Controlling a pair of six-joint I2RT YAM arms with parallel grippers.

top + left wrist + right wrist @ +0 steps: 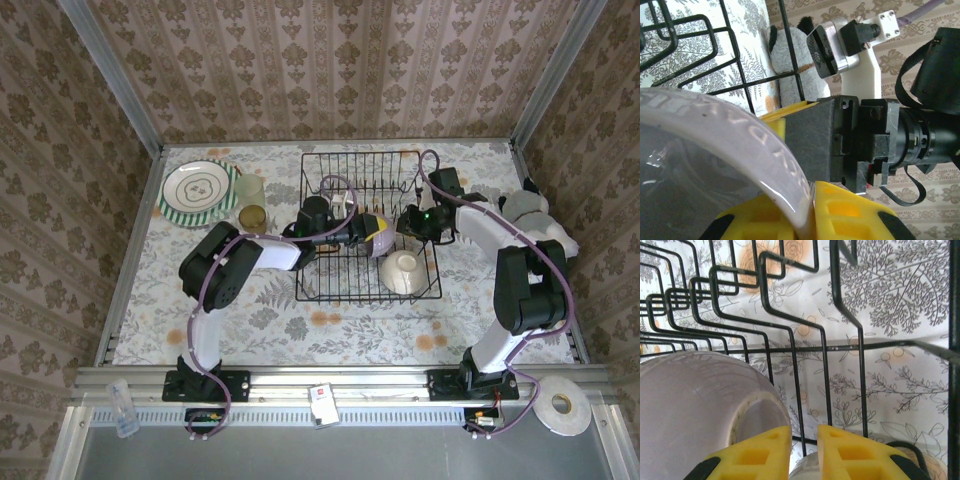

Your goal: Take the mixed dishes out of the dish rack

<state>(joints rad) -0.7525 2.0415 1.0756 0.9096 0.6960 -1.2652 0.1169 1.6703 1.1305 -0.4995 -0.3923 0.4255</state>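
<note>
The black wire dish rack (330, 170) stands mid-table. My left gripper (366, 233) reaches into it from the left and is shut on the rim of the lilac bowl (382, 240). In the left wrist view the yellow fingers (850, 212) pinch that pale rim (740, 135). My right gripper (410, 224) hovers just right of the bowl. Its fingers (850, 455) stand slightly apart with nothing between them, beside the bowl's foot ring (752, 412). A cream bowl (405, 272) lies in the rack's near right corner.
On the table left of the rack lie a green-striped plate (198, 190), a glass tumbler (250, 189) and an amber cup (251, 216). A soft toy (790, 65) sits on the table right of the rack. A white tape roll (560, 405) rests at the near right.
</note>
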